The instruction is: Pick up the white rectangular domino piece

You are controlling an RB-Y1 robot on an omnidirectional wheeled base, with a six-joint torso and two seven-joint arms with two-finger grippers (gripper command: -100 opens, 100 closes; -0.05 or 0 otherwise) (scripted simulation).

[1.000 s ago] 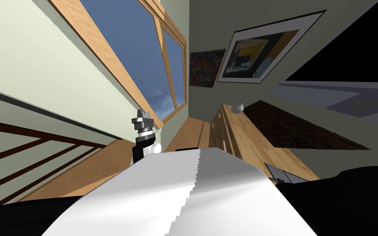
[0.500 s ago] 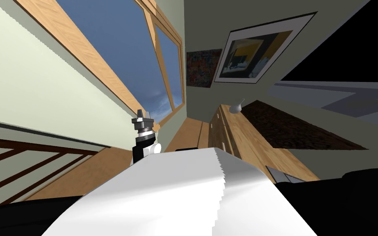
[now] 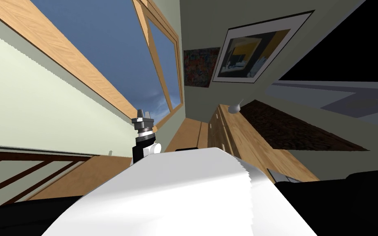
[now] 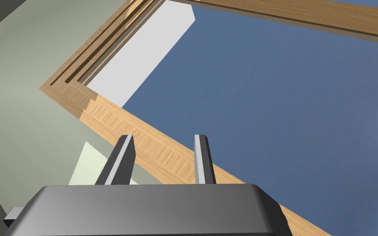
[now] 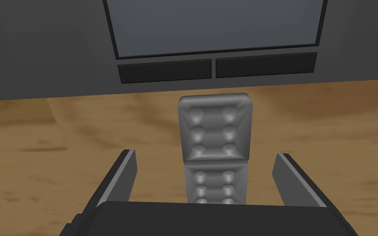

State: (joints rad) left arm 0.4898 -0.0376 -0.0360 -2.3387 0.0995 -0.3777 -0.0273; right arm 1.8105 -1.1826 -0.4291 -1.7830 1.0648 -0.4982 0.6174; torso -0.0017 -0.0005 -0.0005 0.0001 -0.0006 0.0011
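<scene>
Our right end effector point(image 5: 205, 155) is spread wide at the wooden table point(image 5: 40, 164), one finger on each side of the domino point(image 5: 215, 127), with gaps on both sides and no contact. The domino reads light grey and lies flat, pips up, its long axis running toward a dark screen-like panel point(image 5: 219, 28) on the far side. Our left end effector point(image 3: 142, 111) is held up on the left, fingers slightly apart.
</scene>
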